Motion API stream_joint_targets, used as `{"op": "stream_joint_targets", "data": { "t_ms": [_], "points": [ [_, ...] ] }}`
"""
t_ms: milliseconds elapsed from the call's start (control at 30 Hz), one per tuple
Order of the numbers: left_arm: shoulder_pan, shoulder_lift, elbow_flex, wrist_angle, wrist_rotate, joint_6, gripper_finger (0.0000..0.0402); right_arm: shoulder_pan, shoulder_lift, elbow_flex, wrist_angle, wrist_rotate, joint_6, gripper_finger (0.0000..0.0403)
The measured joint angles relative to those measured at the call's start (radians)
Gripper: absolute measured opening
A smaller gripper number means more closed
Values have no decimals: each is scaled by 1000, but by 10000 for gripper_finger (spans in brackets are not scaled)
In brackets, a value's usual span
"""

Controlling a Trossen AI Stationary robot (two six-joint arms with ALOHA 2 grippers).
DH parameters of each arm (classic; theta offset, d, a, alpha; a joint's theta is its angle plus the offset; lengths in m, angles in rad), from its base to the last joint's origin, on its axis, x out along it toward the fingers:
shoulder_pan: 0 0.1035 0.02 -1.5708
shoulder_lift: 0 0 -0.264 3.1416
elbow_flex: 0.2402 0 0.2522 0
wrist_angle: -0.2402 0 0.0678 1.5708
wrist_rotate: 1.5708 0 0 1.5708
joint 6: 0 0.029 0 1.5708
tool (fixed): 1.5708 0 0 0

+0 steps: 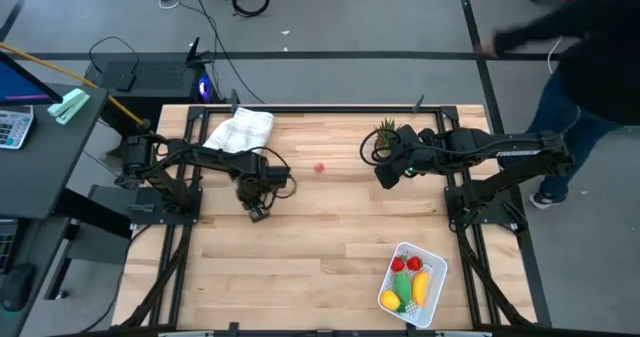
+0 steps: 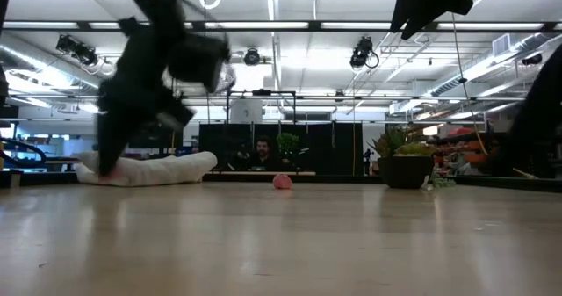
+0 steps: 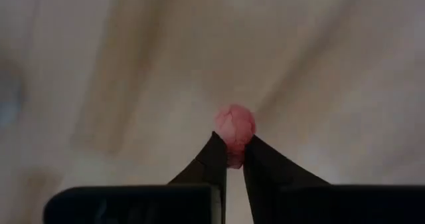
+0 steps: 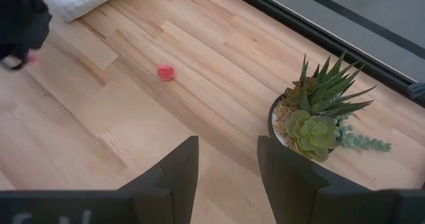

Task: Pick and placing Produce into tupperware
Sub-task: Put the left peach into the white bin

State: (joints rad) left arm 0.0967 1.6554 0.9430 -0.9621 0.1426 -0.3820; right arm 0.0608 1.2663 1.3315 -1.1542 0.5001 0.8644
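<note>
Pale wood planks with a visible grain make up the surface (image 1: 320, 237), framed by dark metal rails on a grey floor. At its far left lies a rumpled white checked cloth (image 1: 240, 129), soft and folded on itself. Far right of middle stands a small potted plant (image 4: 317, 114) with spiky green leaves and a fleshy rosette in a round dark pot.

The left tool (image 3: 234, 147) hangs over the left half of the surface, just in front of the cloth. Its two dark tapered fingers are pinched together on a held red piece (image 3: 234, 123), small, round and slightly lumpy, caught at the very tips.

A loose red piece (image 1: 319, 167) of the same round shape lies bare on the wood between the two arms, apart from both.

The right tool (image 4: 229, 144) hovers beside the plant. Its flat dark fingers stand parted with nothing between them.

Near the front right corner sits the tupperware (image 1: 434, 268), a white rectangular tub with rounded corners, turned at an angle. Inside it lie two red round pieces (image 1: 400, 264), a green oblong piece (image 1: 404, 287), a curved yellow banana (image 1: 421, 287) and a yellow-orange piece (image 1: 389, 300), packed close together.
</note>
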Motion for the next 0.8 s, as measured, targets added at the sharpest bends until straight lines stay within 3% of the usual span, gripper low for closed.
{"op": "stream_joint_targets", "data": {
  "t_ms": [167, 333, 400, 500, 633, 800],
  "points": [
    [-81, 0, 221, 176, 38, 0, 32, 0, 0, 0, -1, 33, -4, 162],
    [-155, 0, 435, 400, 33, -2, 32, -8, -21, 0, -121, 238, -20, 157],
    [-182, 0, 501, 454, -9, -20, 32, -19, -36, 0, -202, 306, 31, 152],
    [-214, 13, 583, 565, -76, -22, 32, -47, -64, -1, -272, 321, 100, 147],
    [-236, 112, 715, 736, -59, -9, 32, -78, -109, -1, -297, 312, 93, 147],
    [-255, 345, 966, 729, -33, 83, 32, -107, -157, -1, -287, 304, 82, 151]
  ]
}}
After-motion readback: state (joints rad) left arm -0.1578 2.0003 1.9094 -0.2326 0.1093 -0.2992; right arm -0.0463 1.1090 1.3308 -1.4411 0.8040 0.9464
